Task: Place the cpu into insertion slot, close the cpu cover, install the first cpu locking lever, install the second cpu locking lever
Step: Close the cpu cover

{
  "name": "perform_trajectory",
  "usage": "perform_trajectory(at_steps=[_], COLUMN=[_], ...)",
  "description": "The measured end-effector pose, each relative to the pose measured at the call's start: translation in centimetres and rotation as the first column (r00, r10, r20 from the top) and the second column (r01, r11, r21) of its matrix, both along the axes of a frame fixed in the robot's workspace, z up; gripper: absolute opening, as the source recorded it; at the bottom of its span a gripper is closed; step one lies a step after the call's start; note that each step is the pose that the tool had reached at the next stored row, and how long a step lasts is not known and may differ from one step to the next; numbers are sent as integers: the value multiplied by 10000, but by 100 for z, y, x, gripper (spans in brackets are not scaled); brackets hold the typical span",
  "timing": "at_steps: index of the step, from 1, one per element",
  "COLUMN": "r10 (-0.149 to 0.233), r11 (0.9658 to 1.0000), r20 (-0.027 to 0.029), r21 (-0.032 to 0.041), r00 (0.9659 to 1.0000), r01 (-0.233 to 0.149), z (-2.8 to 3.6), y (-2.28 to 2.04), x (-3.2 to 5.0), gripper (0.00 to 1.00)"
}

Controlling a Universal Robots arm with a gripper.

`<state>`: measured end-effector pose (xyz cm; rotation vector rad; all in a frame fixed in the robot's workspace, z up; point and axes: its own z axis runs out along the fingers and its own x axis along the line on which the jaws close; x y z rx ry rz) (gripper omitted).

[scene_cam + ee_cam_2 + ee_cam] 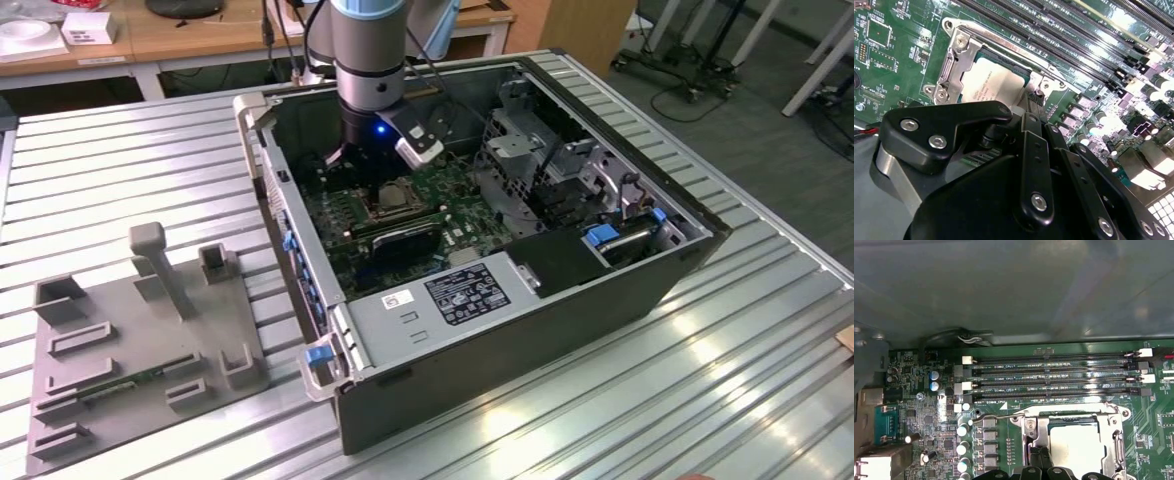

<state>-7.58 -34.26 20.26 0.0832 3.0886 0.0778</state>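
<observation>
**Assembly status**

The silvery-grey square cpu (1074, 447) sits in the black-framed insertion slot (1073, 425). The silvery metal-frame cpu cover (1031, 430) is lowered around it on the green motherboard (1149, 425). The black gripper (1031, 102) has its fingers pressed together, tips at the cover's edge.

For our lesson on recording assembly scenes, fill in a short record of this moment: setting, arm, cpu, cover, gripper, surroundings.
setting: open computer case lying on a slatted metal table
arm: robot arm reaching down into the case over the green motherboard
cpu: cpu seated, silvery top showing through the cover's cut-out
cover: cpu cover appears lowered flat around the chip
gripper: gripper right at the cover's edge
surroundings: four long memory slots beside the socket; grey fixture tray at the exterior view's left
</observation>
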Motion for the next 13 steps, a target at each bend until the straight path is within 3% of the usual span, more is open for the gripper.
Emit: perform_trajectory(at_steps=[13], r10=[1], r11=[10000], r20=[-2], r21=[4], r00=[10000], r01=[-1], z=[-16], y=[9], x=[0], gripper=[11])
